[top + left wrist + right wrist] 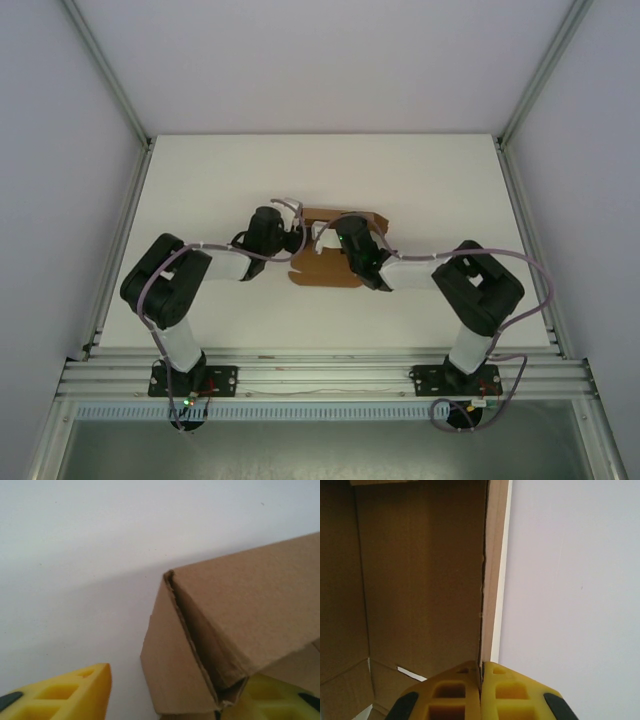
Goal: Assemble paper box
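Holding the box (420,580) wall steady matters most: the right pincer (481,666) is pressed together on that wall's thin edge, the box's open inside to its left. The left pincer (177,675) stands spread, the folded corner inside its gap, toward the right side. It should probably close squarely and gently, sparing the crease.

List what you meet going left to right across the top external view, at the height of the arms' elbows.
left arm's elbow → paper box → right arm's elbow
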Controlling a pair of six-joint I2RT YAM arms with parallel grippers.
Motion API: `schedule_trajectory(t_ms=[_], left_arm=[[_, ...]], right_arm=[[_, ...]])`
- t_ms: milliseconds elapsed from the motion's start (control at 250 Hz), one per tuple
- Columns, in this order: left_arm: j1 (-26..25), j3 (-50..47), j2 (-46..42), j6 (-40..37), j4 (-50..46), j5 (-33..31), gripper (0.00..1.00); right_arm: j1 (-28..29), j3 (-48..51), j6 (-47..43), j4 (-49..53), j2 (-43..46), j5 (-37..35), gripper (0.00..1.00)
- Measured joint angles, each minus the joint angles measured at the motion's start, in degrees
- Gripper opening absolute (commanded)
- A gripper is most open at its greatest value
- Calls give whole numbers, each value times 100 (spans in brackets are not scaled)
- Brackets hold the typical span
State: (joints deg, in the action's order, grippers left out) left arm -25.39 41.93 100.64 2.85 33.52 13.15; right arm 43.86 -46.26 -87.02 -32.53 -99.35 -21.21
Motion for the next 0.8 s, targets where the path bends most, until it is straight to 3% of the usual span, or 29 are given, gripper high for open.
schedule_trajectory(t_ms=[136,304,452,556,636,680,755,803], left_arm=[[-59,24,33,-76,61,-149,38],[-238,79,286,-129,240,-424,31],[-313,153,516,-118,380,-695,13],[-315,153,542,-122,461,-857,11],[-350,153,555,-129,527,-960,0],[-367,153,570,-111,562,-1003,0],[-404,181,612,-122,588,-1093,0],[-415,223,640,-122,599,-1126,0]], right_arm=[[4,-2,120,37,22,2,0],[7,-2,260,46,22,2,0],[9,-2,337,142,48,-2,0],[9,-24,420,310,107,-2,0],[9,-24,522,450,162,4,0],[9,-35,597,562,205,24,0],[11,-96,804,809,282,48,12],[9,-146,979,1036,354,114,26]])
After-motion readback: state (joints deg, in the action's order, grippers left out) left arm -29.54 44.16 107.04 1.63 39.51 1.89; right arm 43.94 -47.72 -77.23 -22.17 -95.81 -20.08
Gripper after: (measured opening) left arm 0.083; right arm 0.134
